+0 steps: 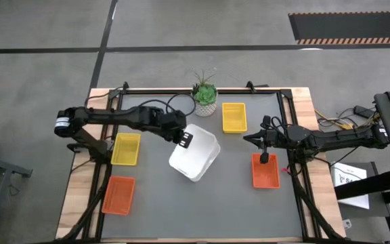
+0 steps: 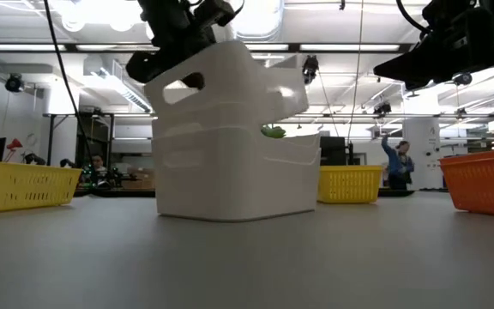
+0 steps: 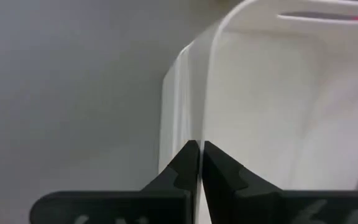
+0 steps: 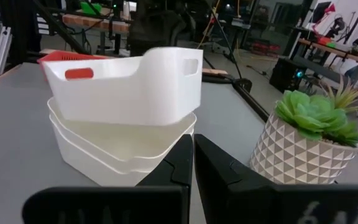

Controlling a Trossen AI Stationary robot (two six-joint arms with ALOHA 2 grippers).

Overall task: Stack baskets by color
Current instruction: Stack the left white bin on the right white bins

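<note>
1. At the middle of your bench (image 1: 249,210), the left gripper (image 1: 185,140) has its jaws pressed together on the rim of the upper white basket (image 1: 202,146), which sits tilted in the two lower white baskets (image 1: 189,166) rather than nested flat.
2. Seen from the low view, that upper white basket leans with one end raised under the left gripper (image 2: 178,34), while the two lower white baskets rest flat on the bench.
3. Your left wrist view shows the dark fingers (image 3: 179,177) meeting on the thin white wall, with the basket's handle slot near the rim.
4. Over on your right, the right gripper (image 1: 264,157) hangs above the back end of an orange basket (image 1: 266,173), its jaws closed on nothing.
5. Your right wrist view looks across at the three white baskets, with the potted plant (image 4: 306,134) beside them.
6. A yellow basket (image 1: 233,116) lies near the back edge, just beside the potted plant (image 1: 204,95).
7. On your left side, a second yellow basket (image 1: 126,148) lies beside the left arm, and a second orange basket (image 1: 118,194) lies nearer the front edge, apart from it.
8. Beyond the bench, a person (image 2: 396,163) stands in the room with one arm raised.
</note>
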